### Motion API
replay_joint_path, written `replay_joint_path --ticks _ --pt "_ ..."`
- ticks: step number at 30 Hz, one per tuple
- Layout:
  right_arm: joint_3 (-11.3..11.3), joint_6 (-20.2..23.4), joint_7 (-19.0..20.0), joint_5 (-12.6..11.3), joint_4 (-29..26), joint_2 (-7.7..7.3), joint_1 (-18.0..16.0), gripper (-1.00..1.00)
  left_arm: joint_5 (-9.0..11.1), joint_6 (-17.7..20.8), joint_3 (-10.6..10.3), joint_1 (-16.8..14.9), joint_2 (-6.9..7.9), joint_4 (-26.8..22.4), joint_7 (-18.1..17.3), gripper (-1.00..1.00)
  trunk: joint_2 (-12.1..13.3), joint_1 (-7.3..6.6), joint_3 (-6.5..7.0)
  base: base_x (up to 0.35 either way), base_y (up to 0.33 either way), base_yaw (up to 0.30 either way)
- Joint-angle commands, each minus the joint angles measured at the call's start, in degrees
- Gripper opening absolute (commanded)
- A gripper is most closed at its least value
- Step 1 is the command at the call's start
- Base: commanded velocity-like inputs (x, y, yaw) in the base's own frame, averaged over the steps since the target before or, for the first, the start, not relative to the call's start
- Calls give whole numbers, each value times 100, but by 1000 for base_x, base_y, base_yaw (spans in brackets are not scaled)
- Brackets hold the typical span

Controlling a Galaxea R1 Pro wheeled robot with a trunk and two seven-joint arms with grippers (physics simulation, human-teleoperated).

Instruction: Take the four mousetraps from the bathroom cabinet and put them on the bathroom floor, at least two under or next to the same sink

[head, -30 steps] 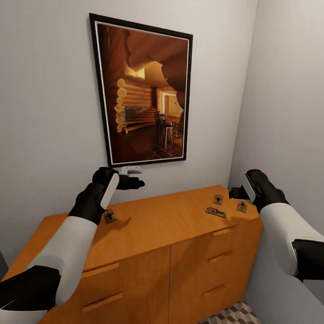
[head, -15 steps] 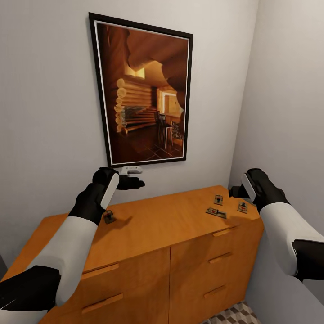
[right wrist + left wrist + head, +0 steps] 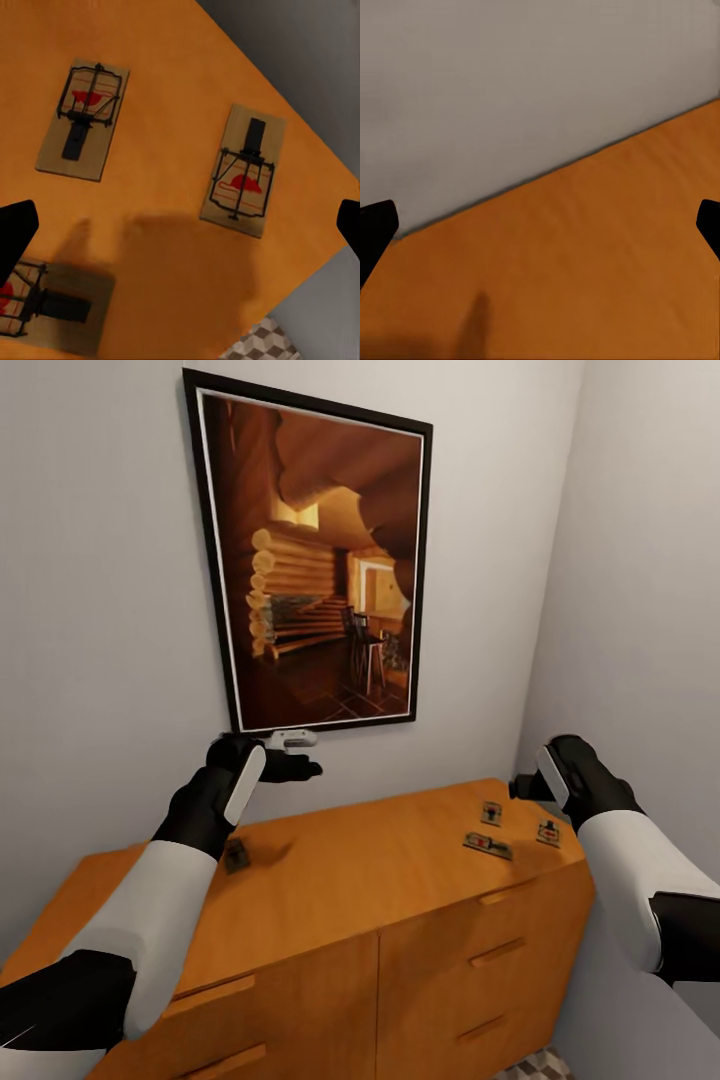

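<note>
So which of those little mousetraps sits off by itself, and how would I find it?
Start at the big framed picture on the wall, then drop to the orange-brown cabinet beneath it. The lone mousetrap lies on the cabinet top toward its left, just below the left gripper. The other three mousetraps cluster together at the right end.

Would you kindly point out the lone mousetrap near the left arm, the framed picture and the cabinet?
lone mousetrap [image 3: 236, 855]: head view, middle of its board.
framed picture [image 3: 315, 565]: head view, centre of the print.
cabinet [image 3: 380, 860]: head view, bare part of its top.
</note>
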Motion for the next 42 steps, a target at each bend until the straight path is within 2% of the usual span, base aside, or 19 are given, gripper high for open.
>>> replay_joint_path --ticks 1,17,30,37,42 --pt "-8 18 -36 -33 3 0 -4 100 18 21 -2 -5 0 -3 11 100 -4 3 -7 211 -17 0" --pt "-13 18 -49 -33 42 -23 -4 100 18 21 -2 -5 -1 0 12 100 -4 3 -7 54 -4 0" --pt "-22 18 -50 -38 52 -229 -4 100 18 21 -2 -5 -3 0 12 100 -4 3 -7 3 0 0" --pt "-194 18 -50 -40 64 -351 -4 100 18 21 -4 -5 -8 0 12 100 -4 3 -7 0 0 0" --pt "-396 18 -50 -44 69 -463 -4 100 18 21 -3 -5 -9 0 12 100 -4 3 -7 0 0 0"
